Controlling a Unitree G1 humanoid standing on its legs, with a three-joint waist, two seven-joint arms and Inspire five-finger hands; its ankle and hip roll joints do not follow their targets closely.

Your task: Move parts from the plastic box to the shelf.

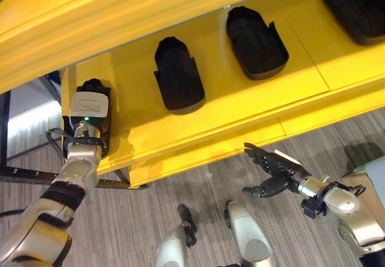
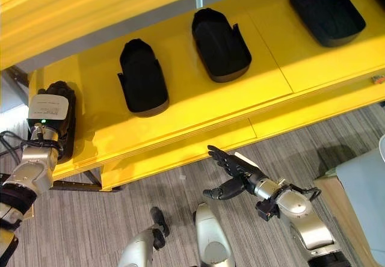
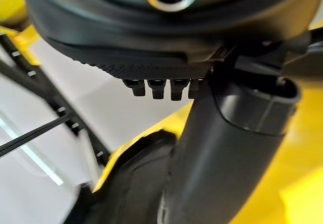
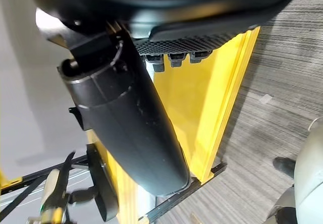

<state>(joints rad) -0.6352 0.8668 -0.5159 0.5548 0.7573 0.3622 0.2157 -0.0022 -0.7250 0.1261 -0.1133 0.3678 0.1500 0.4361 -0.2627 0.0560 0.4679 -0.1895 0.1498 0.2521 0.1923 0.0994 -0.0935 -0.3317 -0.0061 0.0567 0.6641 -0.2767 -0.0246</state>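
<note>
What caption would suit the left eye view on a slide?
Left hand sets a black part on the yellow shelf beside three others; right hand hangs open below.

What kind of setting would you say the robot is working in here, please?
Probably a workshop or factory parts station: a yellow metal shelf holds a row of identical black moulded parts, above grey striped carpet flooring.

yellow shelf [image 2: 198,107]: three black parts [image 2: 143,77] in a row, well apart | left hand [image 2: 51,119] on a fourth black part [image 2: 65,136] at the shelf's left end | right hand [image 2: 231,169] below the front edge, fingers relaxed, holding nothing
</note>
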